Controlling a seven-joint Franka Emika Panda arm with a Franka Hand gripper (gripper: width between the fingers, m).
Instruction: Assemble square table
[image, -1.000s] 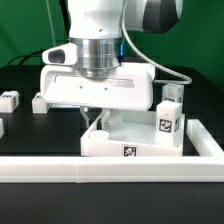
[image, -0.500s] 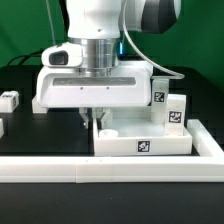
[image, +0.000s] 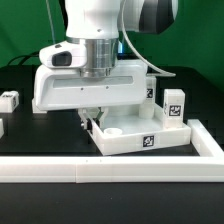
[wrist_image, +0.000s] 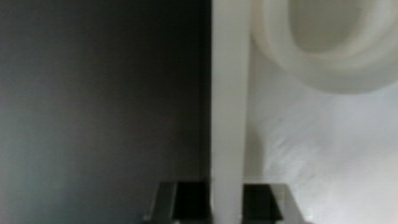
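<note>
On the black surface (image: 40, 140), close to the corner of the white border rail (image: 110, 172), the pincer (image: 93, 119) is clenching the thin raised rim of the table top (image: 135, 140) on the side toward the exterior view's left. The slab is lying with its pockets up and its tagged edge toward the camera. It is sitting just beside the rail's front run and near the side run on the exterior view's right, and it appears a little skewed to both. In the wrist view the rim is running as a narrow white wall between the two fingers (wrist_image: 178, 203), with a round corner pocket (wrist_image: 329, 45) beyond it.

The arm seems to be turning the slab beside the rail's corner. Because the grip is sitting on one thin edge, the slab is likely pivoting easily about the fingers. The turn is best going slow and low, with the slab staying flat on the surface. Two legs are standing in the slab's right-hand corners and are moving with it, so the turn should be leaving them room. Another leg (image: 8, 99) is lying well apart on the exterior view's left. Letting go makes sense only once the turn is done and the slab is lying flat.
</note>
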